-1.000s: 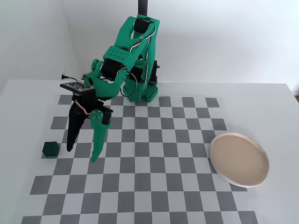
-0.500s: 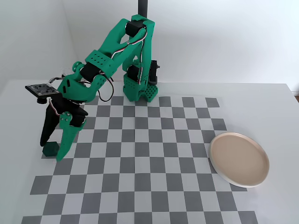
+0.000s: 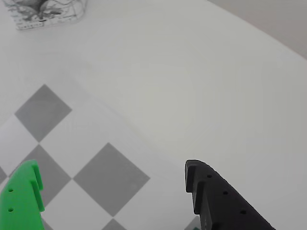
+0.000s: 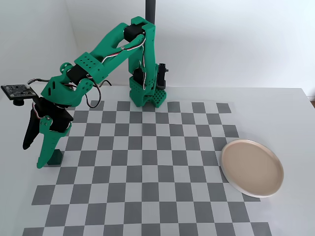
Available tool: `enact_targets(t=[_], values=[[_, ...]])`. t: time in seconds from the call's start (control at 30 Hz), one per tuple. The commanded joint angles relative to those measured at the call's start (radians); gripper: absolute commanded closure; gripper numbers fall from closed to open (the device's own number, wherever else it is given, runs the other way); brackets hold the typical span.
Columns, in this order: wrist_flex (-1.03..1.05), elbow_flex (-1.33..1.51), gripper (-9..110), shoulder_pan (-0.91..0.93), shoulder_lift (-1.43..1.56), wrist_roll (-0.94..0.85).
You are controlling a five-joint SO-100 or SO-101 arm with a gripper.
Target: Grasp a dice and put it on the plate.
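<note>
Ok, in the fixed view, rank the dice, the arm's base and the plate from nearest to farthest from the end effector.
Measured from the end effector in the fixed view:
1. The dice, right beside the green finger at the checkerboard's left edge, partly hidden behind it.
2. The arm's base, at the board's far edge, up and to the right.
3. The plate, far across at the right edge.

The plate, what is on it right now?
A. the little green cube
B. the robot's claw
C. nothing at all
C: in the fixed view the plate lies bare at the right of the checkered mat, while the dice sits far off at the left edge, beside the gripper, whose jaws are spread apart.
</note>
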Motion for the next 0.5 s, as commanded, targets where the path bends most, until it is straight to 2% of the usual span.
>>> enact_targets(t=[0.0, 0.47], values=[[0.018, -0.152, 74, 0.035, -0.023, 0.012], [0.034, -0.225, 74, 0.107, -0.195, -0.023]])
